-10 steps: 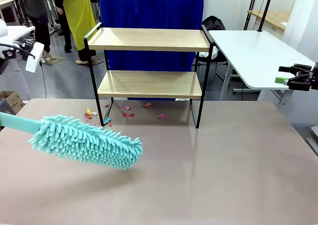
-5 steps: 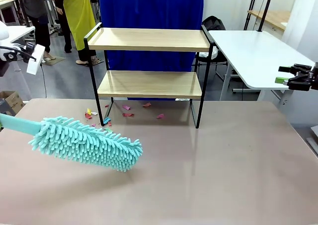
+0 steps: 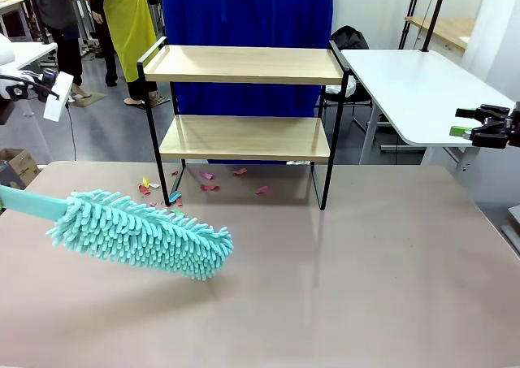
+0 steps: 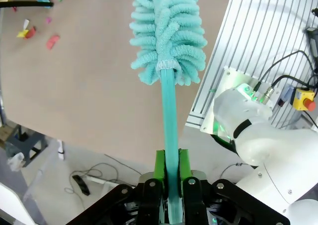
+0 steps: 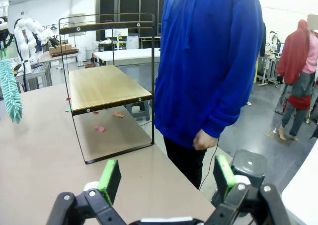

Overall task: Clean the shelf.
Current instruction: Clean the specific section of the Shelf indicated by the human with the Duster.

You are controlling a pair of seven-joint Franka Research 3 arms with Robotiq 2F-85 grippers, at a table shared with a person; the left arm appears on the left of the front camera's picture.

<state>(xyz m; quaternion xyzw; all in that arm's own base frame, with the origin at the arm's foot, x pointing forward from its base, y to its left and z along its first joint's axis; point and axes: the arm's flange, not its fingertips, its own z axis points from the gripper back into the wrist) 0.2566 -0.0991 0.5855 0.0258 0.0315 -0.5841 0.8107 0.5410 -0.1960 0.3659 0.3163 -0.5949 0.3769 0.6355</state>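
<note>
Shelf (image 3: 244, 138): a small two-tier rack of two light wood boards in a thin black metal frame on four legs. It stands upright on the far middle part of the beige-brown surface (image 3: 366, 287).

1. Left gripper (image 4: 169, 160): closed on the flat teal plastic handle of a teal microfibre duster (image 3: 142, 231). The green pads (image 4: 160, 163) clamp the handle from both sides, and the handle runs crosswise to my fingers.

2. Duster: the fluffy head lies low over the near-left part of the surface, angled with its tip toward the middle. It is well apart from the shelf. I cannot tell whether the head touches the surface.

3. Right gripper (image 3: 467, 123): open, with nothing between the pads. It hangs at the right edge, beyond the surface and level with the lower board.

4. Small coloured paper scraps (image 3: 207, 181), red, pink, yellow and teal: scattered on the surface under the shelf and around its left front leg.

5. Person in a blue hooded top (image 5: 208, 61): standing just behind the shelf at the far side, one hand (image 5: 203, 140) held low at the hem.

6. White table (image 3: 422, 84): to the right, beyond the shelf.
</note>
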